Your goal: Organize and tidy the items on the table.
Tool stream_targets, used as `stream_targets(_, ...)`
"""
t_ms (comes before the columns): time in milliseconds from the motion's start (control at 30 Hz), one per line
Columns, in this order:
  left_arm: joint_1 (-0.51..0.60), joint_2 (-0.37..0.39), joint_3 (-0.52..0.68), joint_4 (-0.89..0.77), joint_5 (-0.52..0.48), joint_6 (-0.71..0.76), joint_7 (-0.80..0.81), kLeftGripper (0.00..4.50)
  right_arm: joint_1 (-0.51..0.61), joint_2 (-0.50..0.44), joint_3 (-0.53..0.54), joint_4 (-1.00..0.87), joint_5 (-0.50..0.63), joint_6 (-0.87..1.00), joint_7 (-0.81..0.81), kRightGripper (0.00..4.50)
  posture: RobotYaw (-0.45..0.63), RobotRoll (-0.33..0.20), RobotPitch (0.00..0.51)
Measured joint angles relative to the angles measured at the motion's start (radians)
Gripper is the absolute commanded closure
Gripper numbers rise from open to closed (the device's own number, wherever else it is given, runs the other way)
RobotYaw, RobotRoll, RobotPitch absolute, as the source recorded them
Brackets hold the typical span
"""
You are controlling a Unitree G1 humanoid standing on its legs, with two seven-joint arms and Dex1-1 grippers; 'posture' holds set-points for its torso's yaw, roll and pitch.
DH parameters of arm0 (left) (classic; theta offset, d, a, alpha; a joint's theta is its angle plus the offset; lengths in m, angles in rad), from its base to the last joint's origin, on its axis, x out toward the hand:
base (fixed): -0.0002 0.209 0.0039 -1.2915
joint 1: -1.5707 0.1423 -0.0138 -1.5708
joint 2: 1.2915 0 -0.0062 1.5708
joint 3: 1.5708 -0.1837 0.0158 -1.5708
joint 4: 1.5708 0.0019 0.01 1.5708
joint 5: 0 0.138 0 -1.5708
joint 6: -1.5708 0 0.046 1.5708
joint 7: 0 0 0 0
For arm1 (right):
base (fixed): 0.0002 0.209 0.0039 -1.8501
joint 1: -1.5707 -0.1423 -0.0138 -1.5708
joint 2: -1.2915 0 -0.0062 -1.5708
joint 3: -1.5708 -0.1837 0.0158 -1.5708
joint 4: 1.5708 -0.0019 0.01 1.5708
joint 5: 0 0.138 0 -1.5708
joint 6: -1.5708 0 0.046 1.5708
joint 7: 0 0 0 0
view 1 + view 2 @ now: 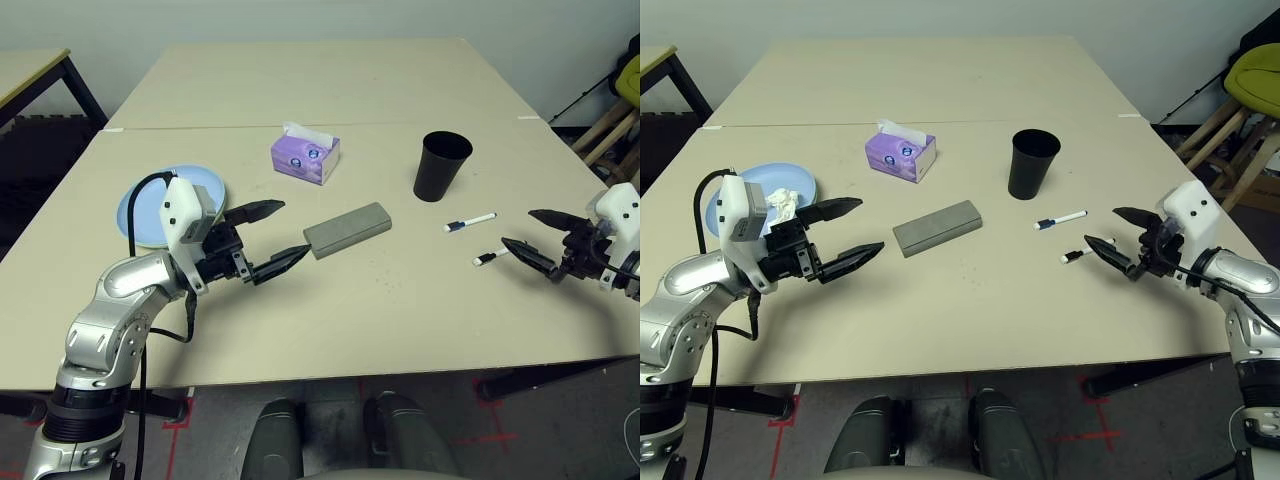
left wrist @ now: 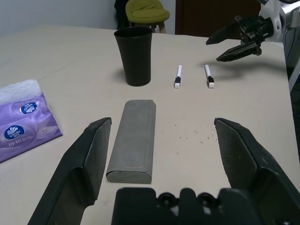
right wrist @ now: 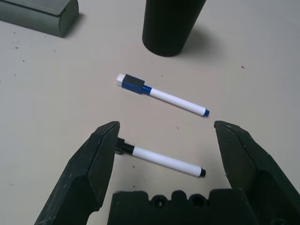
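Observation:
My left gripper (image 1: 295, 228) hovers open just left of the grey glasses case (image 1: 347, 229), which lies mid-table (image 1: 400, 310). Behind that arm sits a light blue plate (image 1: 145, 215) holding crumpled white tissue (image 1: 783, 200). A purple tissue box (image 1: 305, 155) stands further back, and a black tumbler (image 1: 441, 165) is upright to the right. Two white pens (image 1: 470, 223) (image 1: 488, 258) lie near my right gripper (image 1: 517, 228), which is open with its tips just right of the nearer pen (image 3: 161, 161). In the left wrist view the case (image 2: 133, 138) lies just right of the left finger.
A second beige tabletop (image 1: 320, 80) adjoins the far edge. A black-legged table (image 1: 30, 70) stands at the far left. A yellow-green chair (image 1: 1255, 70) and wooden legs (image 1: 1225, 125) stand off the right side. Bare tabletop stretches along the front edge.

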Motion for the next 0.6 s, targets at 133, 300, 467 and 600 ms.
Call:
stream_targets(133, -0.008, 0.020, 0.012, 0.002, -0.012, 0.006, -0.007, 0.03, 0.000, -0.010, 0.000, 0.007, -0.006, 0.000, 0.008, 0.00, 0.05, 0.000, 0.061)
stream_targets(300, -0.018, 0.029, 0.018, 0.009, -0.019, 0.007, -0.008, 0.03, 0.000, -0.022, 0.000, 0.012, -0.013, 0.001, 0.016, 0.00, 0.04, 0.000, 0.060)
stream_targets(467, -0.031, 0.029, 0.020, 0.010, -0.021, 0.007, -0.007, 0.03, 0.001, -0.046, 0.000, 0.013, -0.016, 0.010, 0.032, 0.00, 0.04, 0.000, 0.061)
stream_targets(600, -0.033, 0.029, 0.021, 0.012, -0.021, 0.007, -0.006, 0.03, 0.006, -0.084, 0.000, 0.011, -0.026, 0.038, 0.047, 0.00, 0.04, 0.000, 0.065)
